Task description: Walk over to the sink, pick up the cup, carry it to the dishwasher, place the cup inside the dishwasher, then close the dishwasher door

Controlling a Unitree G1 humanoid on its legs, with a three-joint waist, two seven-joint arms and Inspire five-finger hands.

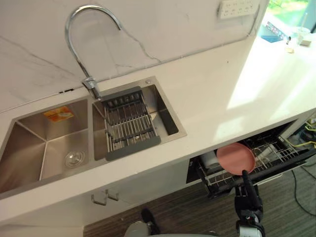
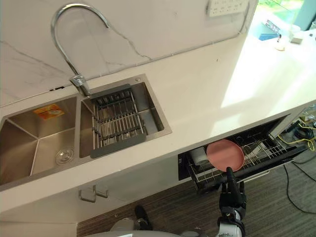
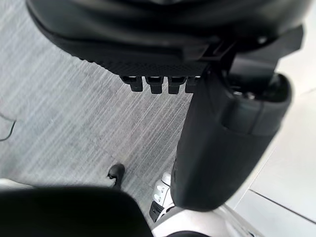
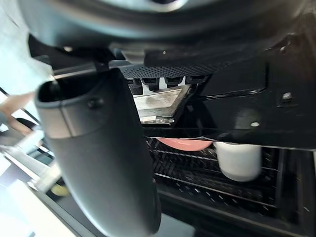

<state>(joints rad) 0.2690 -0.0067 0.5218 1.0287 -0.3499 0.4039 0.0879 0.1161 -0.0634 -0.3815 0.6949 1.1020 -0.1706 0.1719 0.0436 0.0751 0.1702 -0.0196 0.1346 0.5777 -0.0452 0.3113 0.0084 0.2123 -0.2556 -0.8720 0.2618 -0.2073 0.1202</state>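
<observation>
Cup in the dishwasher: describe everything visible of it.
The cup is white, plain and smooth, ceramic by its look. It sits in the dishwasher rack, beside the pink plate, below the counter. One end is hidden, so its pose is unclear. The right robot hand is near but apart.

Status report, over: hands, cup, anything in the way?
Right hand open, empty, before the rack. Left hand open, idle over floor. Cup in rack beside pink plate. Rack pulled out, dishwasher not yet closed.
</observation>
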